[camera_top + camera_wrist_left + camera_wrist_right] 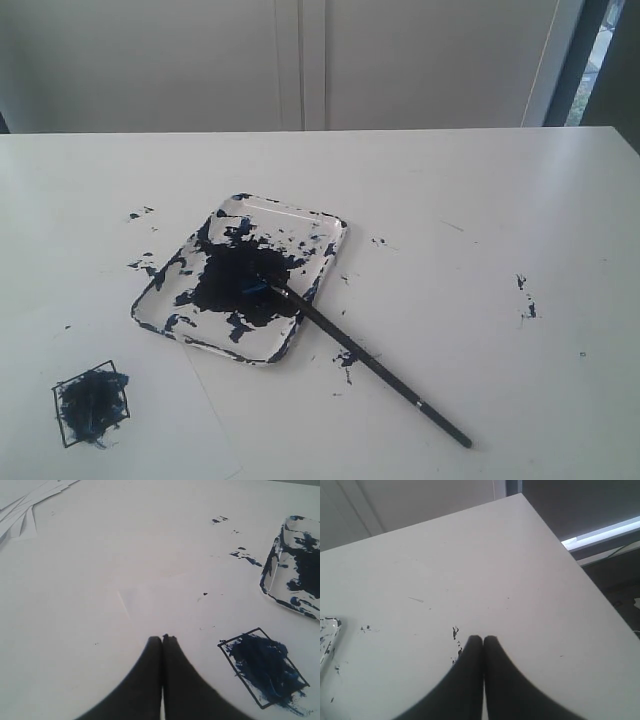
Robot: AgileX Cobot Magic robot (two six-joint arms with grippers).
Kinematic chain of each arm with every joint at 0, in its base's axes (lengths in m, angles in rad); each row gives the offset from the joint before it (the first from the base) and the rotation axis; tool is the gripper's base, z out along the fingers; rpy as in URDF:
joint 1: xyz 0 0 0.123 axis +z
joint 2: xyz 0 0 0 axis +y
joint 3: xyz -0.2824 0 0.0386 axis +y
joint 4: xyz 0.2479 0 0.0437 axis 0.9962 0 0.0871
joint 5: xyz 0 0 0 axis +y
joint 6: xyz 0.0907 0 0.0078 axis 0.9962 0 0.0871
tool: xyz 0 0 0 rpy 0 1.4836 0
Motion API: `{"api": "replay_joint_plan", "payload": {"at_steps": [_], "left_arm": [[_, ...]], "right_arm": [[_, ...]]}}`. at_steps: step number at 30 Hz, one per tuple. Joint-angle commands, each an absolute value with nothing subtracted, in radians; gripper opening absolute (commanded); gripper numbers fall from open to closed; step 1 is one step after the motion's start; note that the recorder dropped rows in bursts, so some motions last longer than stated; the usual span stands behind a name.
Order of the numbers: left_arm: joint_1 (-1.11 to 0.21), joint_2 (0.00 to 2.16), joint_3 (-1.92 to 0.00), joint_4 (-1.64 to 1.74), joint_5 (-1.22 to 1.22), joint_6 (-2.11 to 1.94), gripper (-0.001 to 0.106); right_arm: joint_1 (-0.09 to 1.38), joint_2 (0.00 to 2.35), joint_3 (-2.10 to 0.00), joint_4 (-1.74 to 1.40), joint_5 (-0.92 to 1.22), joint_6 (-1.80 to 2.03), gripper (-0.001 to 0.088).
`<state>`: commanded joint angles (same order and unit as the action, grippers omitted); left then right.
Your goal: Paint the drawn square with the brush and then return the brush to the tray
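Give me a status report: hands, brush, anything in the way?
Left hand shut, empty. Right hand shut, empty. Square daubed; brush tip in tray, handle out on table. Nothing blocking.

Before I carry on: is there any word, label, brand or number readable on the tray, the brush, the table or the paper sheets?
No readable text in any view.
The tray: only dark paint smears, no label.
The brush: plain black with a small silver band; any print is too small to tell.
The drawn square: black outline and paint daubs only.
The table: paint splatters, no marks.
The paper sheets: blank.
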<state>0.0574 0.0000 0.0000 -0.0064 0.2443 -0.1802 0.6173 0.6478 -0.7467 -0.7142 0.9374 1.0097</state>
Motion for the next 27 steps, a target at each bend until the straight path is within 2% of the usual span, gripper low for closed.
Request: {"api": "replay_joint_plan", "payload": {"at_steps": [9,19,27], "left_arm": [[0.057,0.0,0.0,-0.006,0.253,-0.18,0.0],[0.057,0.0,0.0,0.234,0.231,-0.18,0.0],[0.057,0.0,0.0,0.128,0.231,-0.18,0.0]], "right_arm": [[0.593,0.516,-0.747,-0.712,0.938,1.01,0.0],[0.51,0.419,-0.747,-0.712,0.938,1.01,0.0],[0.431,0.348,-0.743,-0.712,0.94,1.01,0.0]]}}
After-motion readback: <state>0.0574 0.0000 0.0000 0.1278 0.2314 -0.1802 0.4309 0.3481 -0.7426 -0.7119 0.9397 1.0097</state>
